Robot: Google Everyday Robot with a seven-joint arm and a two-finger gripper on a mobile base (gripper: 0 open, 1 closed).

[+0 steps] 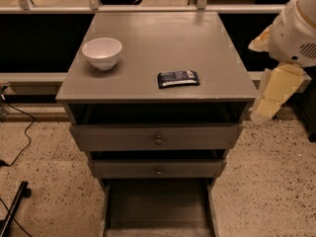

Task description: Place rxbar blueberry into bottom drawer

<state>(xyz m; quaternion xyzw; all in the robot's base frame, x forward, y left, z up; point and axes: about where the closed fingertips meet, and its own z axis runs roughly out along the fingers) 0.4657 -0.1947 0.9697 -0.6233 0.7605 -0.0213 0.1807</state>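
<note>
The rxbar blueberry (178, 78), a flat dark navy bar with pale lettering, lies on top of the grey cabinet near its front right edge. The bottom drawer (157, 204) is pulled out and open, and its plain floor shows nothing inside. My gripper (269, 100) hangs on the cream and white arm to the right of the cabinet, beside its front right corner, well above the cabinet top's height. It is apart from the bar and holds nothing that I can see.
A white bowl (101, 52) stands on the cabinet top (163, 38) at the left. The two upper drawers (157, 138) with small round knobs are slightly pulled out. Black cables (19, 142) run over the speckled floor at the left. A railing runs behind.
</note>
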